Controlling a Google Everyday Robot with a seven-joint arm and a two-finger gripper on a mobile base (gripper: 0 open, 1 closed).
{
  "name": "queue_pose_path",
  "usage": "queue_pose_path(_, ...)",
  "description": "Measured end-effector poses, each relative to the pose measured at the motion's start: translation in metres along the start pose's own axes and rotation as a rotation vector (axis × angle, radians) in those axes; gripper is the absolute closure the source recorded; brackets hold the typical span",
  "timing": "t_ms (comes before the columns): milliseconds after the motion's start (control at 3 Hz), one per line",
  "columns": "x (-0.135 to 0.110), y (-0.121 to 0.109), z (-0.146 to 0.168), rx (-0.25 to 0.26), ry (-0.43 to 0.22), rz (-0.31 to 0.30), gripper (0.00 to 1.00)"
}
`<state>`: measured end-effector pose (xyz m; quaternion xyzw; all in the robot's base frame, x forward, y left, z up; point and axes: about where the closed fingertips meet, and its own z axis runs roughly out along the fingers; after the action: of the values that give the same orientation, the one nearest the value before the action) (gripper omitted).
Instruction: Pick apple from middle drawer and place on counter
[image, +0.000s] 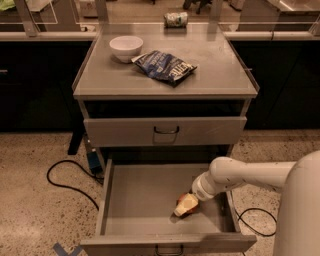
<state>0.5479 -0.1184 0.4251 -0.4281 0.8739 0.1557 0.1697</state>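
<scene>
The middle drawer (135, 200) is pulled out at the bottom of the cabinet, with a bare grey floor. The apple (193, 209) lies on that floor towards the right front; only a red sliver shows, as the gripper covers most of it. My gripper (184, 204) comes in from the right on a white arm (250, 175) and sits right on the apple, inside the drawer. The counter (210, 75) is the grey cabinet top above.
On the counter are a white bowl (126, 47) at the back left and a dark blue chip bag (165, 66) in the middle. A can (175, 19) lies on the ledge behind. A closed drawer front (165, 131) with a black handle is above. A black cable (65, 175) runs on the floor at left.
</scene>
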Motion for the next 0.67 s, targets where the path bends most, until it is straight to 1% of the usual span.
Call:
queue_pose_path(333, 0.0, 0.0, 0.0, 0.0, 0.0, 0.0, 0.0)
queue_pose_path(667, 0.009, 0.005, 0.021, -0.046, 0.005, 0.021, 0.0)
